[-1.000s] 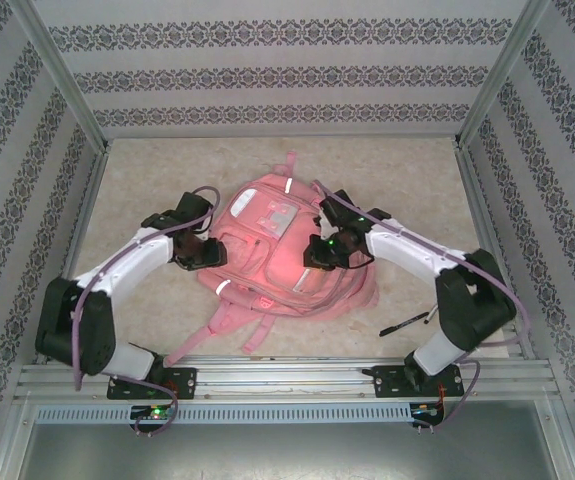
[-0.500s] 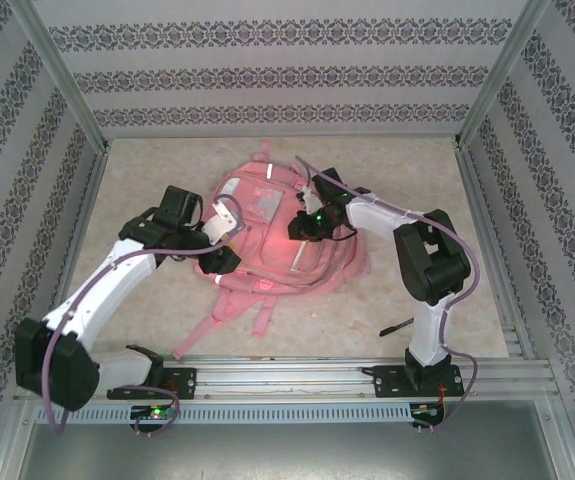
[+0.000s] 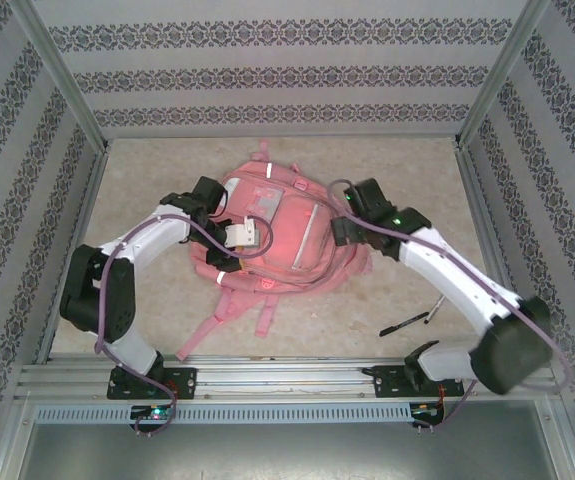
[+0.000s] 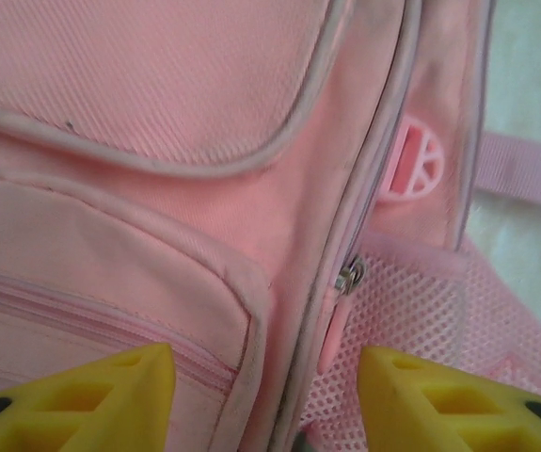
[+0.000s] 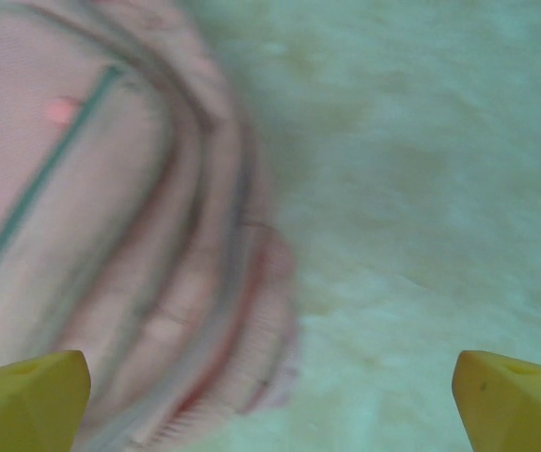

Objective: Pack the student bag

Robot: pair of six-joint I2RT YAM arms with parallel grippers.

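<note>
The student bag (image 3: 285, 228), a large pink backpack with white strips, lies flat mid-table with its straps (image 3: 259, 312) trailing toward me. My left gripper (image 3: 239, 240) hovers over the bag's left front. In the left wrist view it (image 4: 265, 400) is open, its yellow fingertips (image 4: 110, 395) standing either side of a zip seam. A metal zip pull (image 4: 350, 276) lies beside pink mesh. My right gripper (image 3: 343, 232) is at the bag's right edge. In the blurred right wrist view it (image 5: 270, 400) is wide open over the bag's edge (image 5: 110, 235) and bare table.
A black pen (image 3: 405, 324) lies on the beige table near the right arm's base. Metal frame rails (image 3: 287, 375) and patterned walls box in the table. Free tabletop lies behind the bag and to its far right.
The right gripper has opened wide and drawn off the bag's top to its right edge. The left gripper has moved right over the bag's front and opened a little more.
</note>
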